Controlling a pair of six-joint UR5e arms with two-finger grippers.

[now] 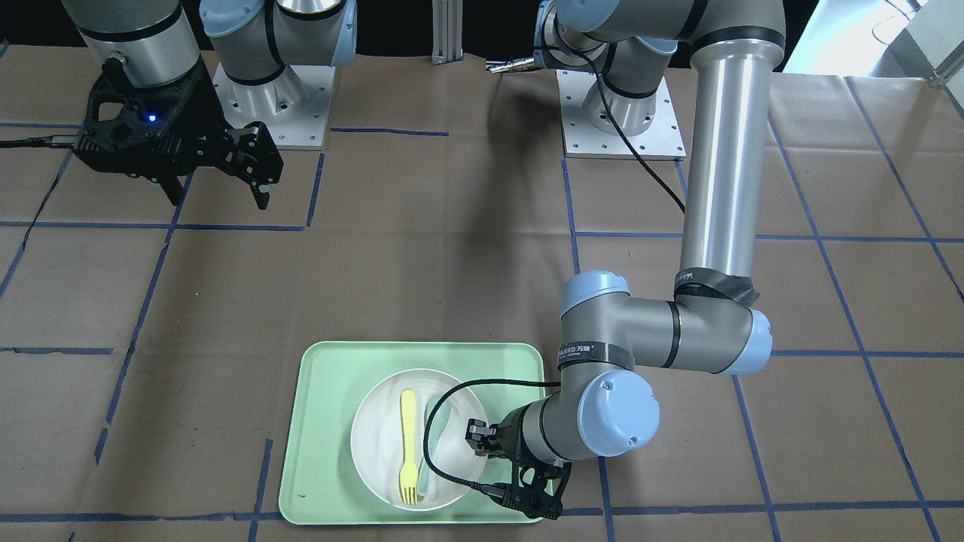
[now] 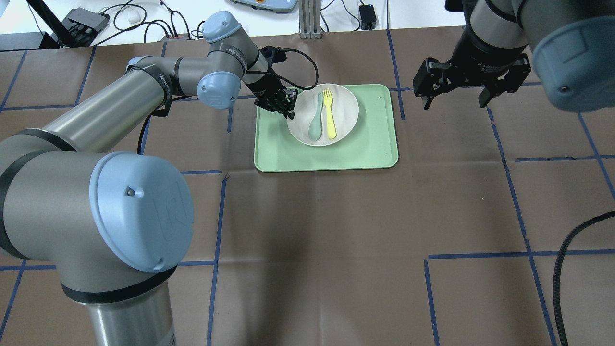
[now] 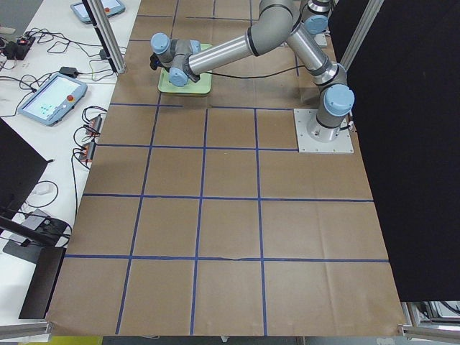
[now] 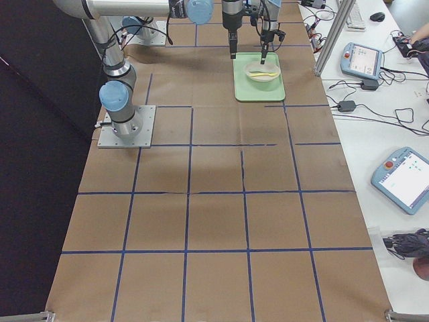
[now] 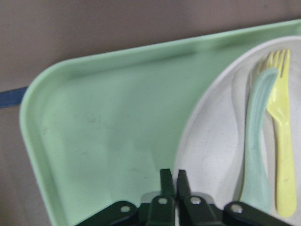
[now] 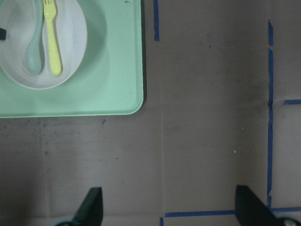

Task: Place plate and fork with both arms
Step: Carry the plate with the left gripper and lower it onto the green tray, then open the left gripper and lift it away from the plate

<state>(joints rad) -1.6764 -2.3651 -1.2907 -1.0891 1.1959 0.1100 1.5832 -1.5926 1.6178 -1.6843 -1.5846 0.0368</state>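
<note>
Left pincer (image 5: 172,174) grips one plate (image 2: 347,111) holding one fork (image 2: 329,115), one spoon (image 2: 315,121); right pincer (image 2: 454,103) spread.

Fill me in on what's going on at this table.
The left gripper has its fingers pinched together on the rim of the plate, which sits on the green tray. The fork and a grey-green spoon lie side by side inside the plate. The right gripper hangs open and empty above the table, off to the side of the tray. Nothing has been lifted off the tray yet.
</note>
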